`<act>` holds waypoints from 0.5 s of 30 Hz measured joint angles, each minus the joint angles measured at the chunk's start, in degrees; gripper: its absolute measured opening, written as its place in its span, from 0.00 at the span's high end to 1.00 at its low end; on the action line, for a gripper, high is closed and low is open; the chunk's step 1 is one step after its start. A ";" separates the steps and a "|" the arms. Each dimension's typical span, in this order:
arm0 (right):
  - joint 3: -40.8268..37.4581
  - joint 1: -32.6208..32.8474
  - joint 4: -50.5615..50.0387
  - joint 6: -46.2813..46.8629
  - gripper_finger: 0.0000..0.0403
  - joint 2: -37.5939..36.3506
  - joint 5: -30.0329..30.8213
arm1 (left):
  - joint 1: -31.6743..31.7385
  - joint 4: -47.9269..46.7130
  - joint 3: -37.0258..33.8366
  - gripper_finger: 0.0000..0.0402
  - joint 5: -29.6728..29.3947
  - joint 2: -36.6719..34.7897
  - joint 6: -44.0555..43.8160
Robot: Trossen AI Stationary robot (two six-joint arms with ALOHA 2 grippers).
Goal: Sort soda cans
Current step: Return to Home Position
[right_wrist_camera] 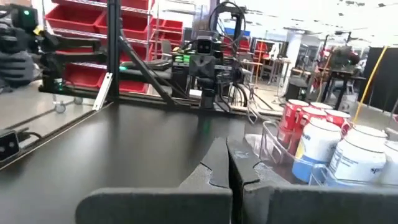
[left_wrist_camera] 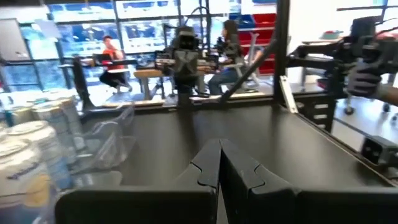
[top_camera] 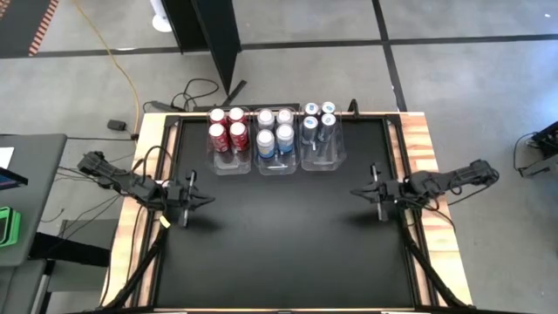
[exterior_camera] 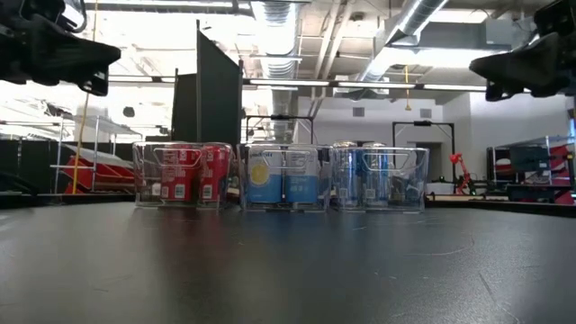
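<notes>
At nine o'clock we see the left gripper (top_camera: pixel 206 199) pinched tight, holding nothing. At twelve o'clock sit red cans (top_camera: pixel 227 127), silver-white cans (top_camera: pixel 275 131) and dark blue cans (top_camera: pixel 318 123) in three clear bins (top_camera: pixel 277 167). At three o'clock, the right gripper (top_camera: pixel 356 192) is pinched tight too

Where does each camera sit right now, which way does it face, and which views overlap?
High: above the table, looking straight down; shows both arms, left gripper, right gripper, and three bins of soda cans.
Low: at table height, level toward the bins; arms dark in the top corners.
Left wrist: faces across to the right gripper; own shut fingers show.
Right wrist: faces the left gripper; own shut fingers show.
Shared: both wrist views catch the cans and the table.
</notes>
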 joint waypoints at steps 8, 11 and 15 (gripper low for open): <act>0.02 0.15 -0.22 2.97 1.00 -0.32 -0.12 | 0.02 -0.13 0.00 1.00 1.94 0.59 -1.77; 0.04 0.12 -0.26 4.92 1.00 -0.29 -0.12 | 0.02 -0.16 0.00 1.00 1.87 0.61 -1.95; 0.05 0.12 -0.35 6.14 1.00 -0.29 -0.12 | 0.02 -1.43 0.82 1.00 1.88 0.61 -6.30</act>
